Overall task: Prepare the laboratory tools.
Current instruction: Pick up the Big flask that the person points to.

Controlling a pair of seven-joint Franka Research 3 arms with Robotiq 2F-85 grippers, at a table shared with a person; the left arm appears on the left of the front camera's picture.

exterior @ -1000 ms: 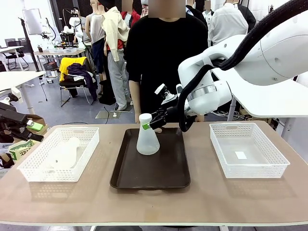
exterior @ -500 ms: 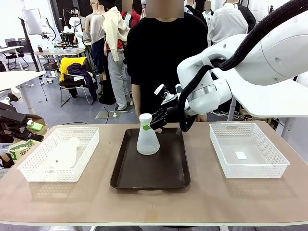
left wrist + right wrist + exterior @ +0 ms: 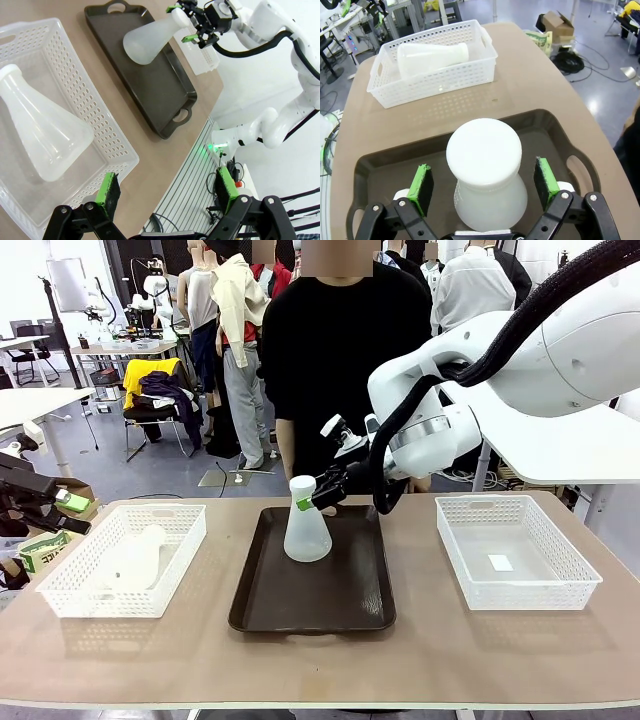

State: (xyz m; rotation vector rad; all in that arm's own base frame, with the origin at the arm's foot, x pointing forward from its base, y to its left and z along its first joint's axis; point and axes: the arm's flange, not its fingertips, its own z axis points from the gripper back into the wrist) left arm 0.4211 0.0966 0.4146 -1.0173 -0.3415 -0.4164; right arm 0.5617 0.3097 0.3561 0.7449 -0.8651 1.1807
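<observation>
- Right hand (image 3: pixel 483 184): jaws spread wide, holding nothing; green pads stand on either side of the flask neck, with a gap on each side.
- Translucent frosted-white conical flask (image 3: pixel 307 532): upright on its flat base, long axis vertical, its neck directly between the right hand's fingers and its base below them.
- Dark brown rectangular plastic tray (image 3: pixel 330 592): under the right hand, carrying that flask at its far end.
- Left hand (image 3: pixel 166 192): wide open and empty, raised above the near edge of the white mesh basket (image 3: pixel 125 155).
- Second frosted-white conical flask (image 3: pixel 45 132): below and ahead of the left hand, lying on its side in that basket, long axis flat.
- Second white mesh basket (image 3: pixel 590 585): well apart from both hands, holding no flask.
- Judgement: the right arm is nearer the tray flask and the left arm nearer the basket flask. Any move of the right hand should run along its fingers, or a pad could tip the neck.
- Brown worktop (image 3: pixel 450 660): flat, uncluttered.
- Room: a person in black (image 3: pixel 340 370) stands just beyond the right hand; a busy workshop lies behind.
</observation>
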